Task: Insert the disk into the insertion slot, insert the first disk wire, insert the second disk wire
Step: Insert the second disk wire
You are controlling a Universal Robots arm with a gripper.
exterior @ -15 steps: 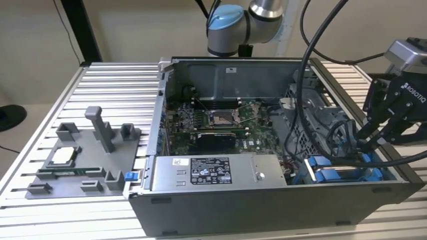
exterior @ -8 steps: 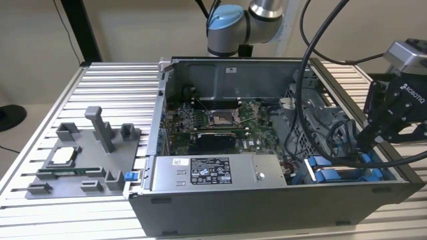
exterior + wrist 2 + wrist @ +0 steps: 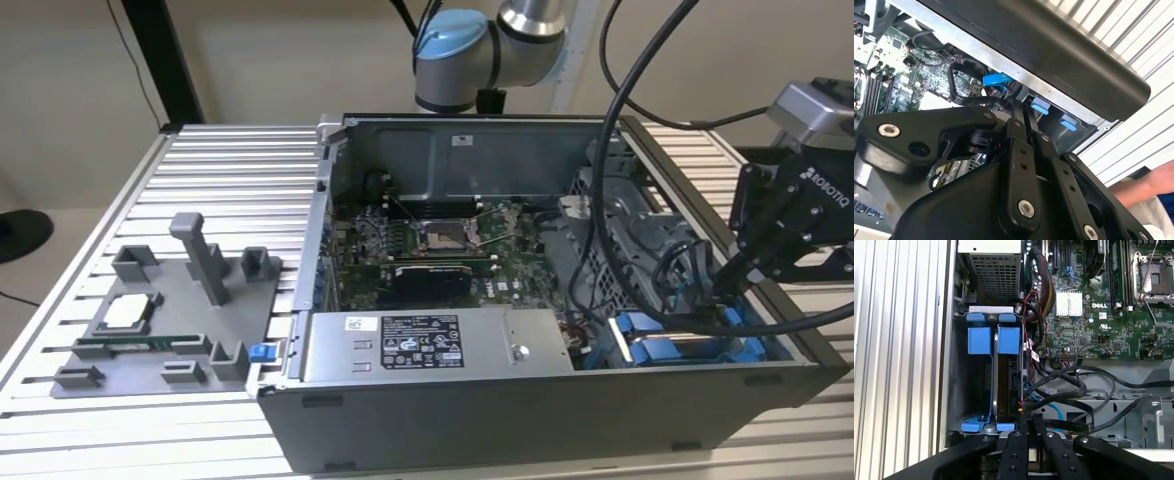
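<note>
so the disk [image 3: 1009, 377] is sitting on edge inside the insertion slot [image 3: 979, 341], in the compartment on the motherboard [image 3: 1089, 325] side, with its blue carrier lined up with the bay's blue tabs. the compartment next to it, against the case wall, is open. in the exterior view the slot is in the near corner of the case [image 3: 534, 420] on the exterior view's right, just beside the grey power supply [image 3: 427, 345]. the gripper [image 3: 1029, 420] is right at the disk's edge, jaws pinched together on the end of a black wire [image 3: 1076, 385]. tight spot: red and black cables [image 3: 1030, 352] crowd the disk's motherboard side. the slatted table [image 3: 214, 170], far left, has loads of room.
</note>
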